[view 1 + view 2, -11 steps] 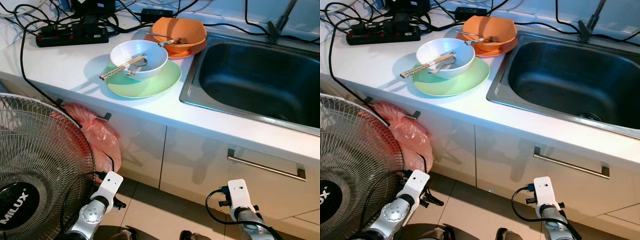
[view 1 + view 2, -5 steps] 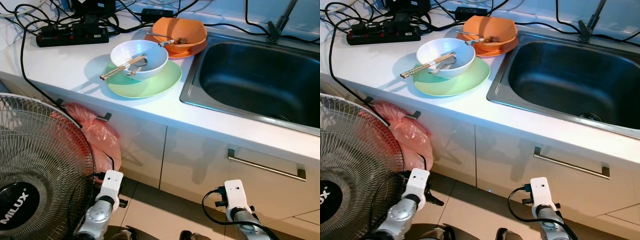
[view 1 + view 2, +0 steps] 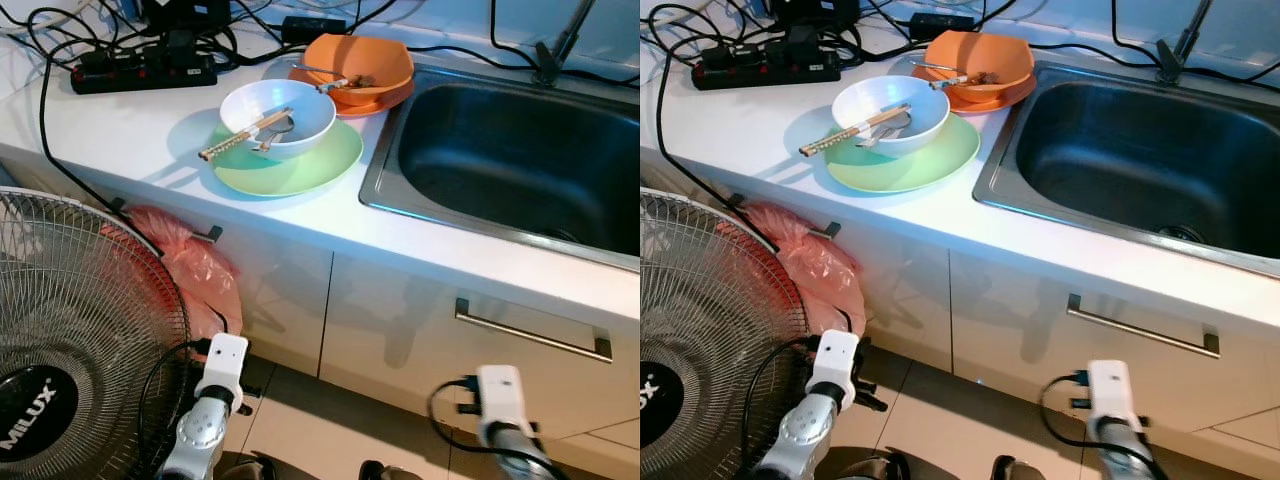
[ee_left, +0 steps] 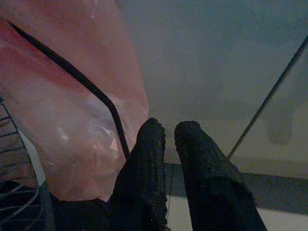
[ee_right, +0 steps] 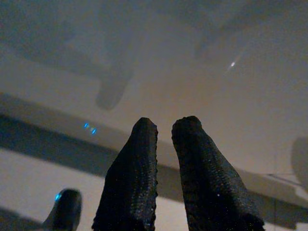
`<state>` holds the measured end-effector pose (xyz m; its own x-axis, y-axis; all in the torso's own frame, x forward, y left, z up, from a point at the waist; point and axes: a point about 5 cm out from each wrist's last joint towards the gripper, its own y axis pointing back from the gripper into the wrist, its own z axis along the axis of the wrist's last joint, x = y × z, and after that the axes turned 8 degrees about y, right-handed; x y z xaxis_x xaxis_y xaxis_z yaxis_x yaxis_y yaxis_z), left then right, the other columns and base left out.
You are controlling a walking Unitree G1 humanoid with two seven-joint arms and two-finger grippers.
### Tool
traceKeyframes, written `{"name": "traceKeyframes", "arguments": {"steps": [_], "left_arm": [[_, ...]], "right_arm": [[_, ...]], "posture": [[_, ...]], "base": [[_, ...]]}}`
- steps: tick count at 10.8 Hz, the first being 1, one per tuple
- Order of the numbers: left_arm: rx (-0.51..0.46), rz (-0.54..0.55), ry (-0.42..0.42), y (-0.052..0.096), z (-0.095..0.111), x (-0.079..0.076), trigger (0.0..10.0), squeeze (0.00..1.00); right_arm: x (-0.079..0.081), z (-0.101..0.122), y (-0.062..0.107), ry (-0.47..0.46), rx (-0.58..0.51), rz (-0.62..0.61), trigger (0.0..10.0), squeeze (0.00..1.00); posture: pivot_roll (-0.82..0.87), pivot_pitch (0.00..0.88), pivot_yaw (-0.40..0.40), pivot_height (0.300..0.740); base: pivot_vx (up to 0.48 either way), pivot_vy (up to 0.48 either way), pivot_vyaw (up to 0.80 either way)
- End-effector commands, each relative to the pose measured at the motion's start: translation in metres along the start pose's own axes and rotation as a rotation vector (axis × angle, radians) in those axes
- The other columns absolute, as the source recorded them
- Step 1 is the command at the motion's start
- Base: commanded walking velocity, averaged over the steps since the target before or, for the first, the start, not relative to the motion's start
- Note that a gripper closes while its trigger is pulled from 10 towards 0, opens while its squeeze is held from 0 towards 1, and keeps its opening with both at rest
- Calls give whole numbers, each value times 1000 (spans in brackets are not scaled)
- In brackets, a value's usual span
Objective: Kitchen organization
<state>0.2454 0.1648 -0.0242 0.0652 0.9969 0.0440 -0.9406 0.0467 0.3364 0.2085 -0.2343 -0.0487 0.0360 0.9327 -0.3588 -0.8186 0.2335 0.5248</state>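
White and glossy, the table [image 3: 130, 130] carries the dirty dishes beside a deep steel sink [image 3: 520, 160] with a matte, brushed look. A white bowl [image 3: 278, 115] sits on a flat, pale green plate [image 3: 300, 165], with wooden chopsticks [image 3: 245, 135] laid across its rim and a metal spoon inside. Behind it an orange bowl [image 3: 360, 60] rests on an orange plate, also holding utensils.

Compared with a moment ago, the dishes have not moved. Only the arms have shifted: the right hand [image 5: 163, 130] has drifted a little to the right and looks blurred, while the left hand [image 4: 168, 132] has stayed low near the thin, crinkled pink plastic bag [image 3: 195, 270] and the wire fan [image 3: 80, 330]. Both hands have their fingers close together and hold nothing. I judge the organizing has not started yet, because no dish is touched.
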Motion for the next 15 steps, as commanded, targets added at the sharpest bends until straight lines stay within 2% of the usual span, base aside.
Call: {"name": "traceKeyframes", "arguments": {"steps": [1, 3, 5, 7, 8, 10, 12, 13, 14, 15], "left_arm": [[-37, 14, 1, 4, 1, -1, 10000, 0], [-106, 26, -12, 8, 6, 1, 10000, 0], [-193, 51, -35, 19, 13, 8, 10000, 0], [-245, 84, -44, 29, 19, 14, 10000, 0], [-285, 110, -47, 36, 26, 18, 10000, 0], [-369, 128, -66, 41, 48, 19, 10000, 0], [-415, 108, -98, 42, 63, 15, 10000, 0], [-456, 108, -111, 42, 76, 15, 10000, 0], [-524, 121, -125, 43, 98, 16, 10000, 0], [-565, 133, -126, 43, 112, 16, 10000, 0]], "right_arm": [[-8, -5, 4, -15, -11, -43, 10000, 0], [-18, -9, 10, -27, -60, -91, 10000, 0], [-39, -17, 24, -45, -123, -214, 10000, 0], [-53, -20, 35, -50, -159, -306, 10000, 0], [-66, -17, 44, -59, -195, -407, 10000, 0], [-87, -1, 60, -54, -291, -577, 10000, 0], [-96, 14, 68, -47, -349, -646, 10000, 0], [-106, 30, 70, -55, -397, -689, 10000, 0], [-118, 57, 77, -67, -475, -748, 10000, 0], [-123, 73, 81, -72, -513, -782, 10000, 0]], "posture": [[-2, 161, -11, 740], [-8, 171, -11, 740], [-25, 184, -9, 740], [-27, 193, -8, 740], [-27, 194, -7, 740], [-43, 200, 2, 740], [-42, 198, 2, 740], [-43, 196, 3, 740], [-40, 194, 3, 740], [-37, 195, 3, 740]], "base": [[0, 0, 0], [0, 0, 0], [0, 0, 0], [0, 0, 0], [0, 0, 0], [0, 0, 0], [0, 0, 0], [0, 0, 0], [0, 0, 0], [0, 0, 0]]}}
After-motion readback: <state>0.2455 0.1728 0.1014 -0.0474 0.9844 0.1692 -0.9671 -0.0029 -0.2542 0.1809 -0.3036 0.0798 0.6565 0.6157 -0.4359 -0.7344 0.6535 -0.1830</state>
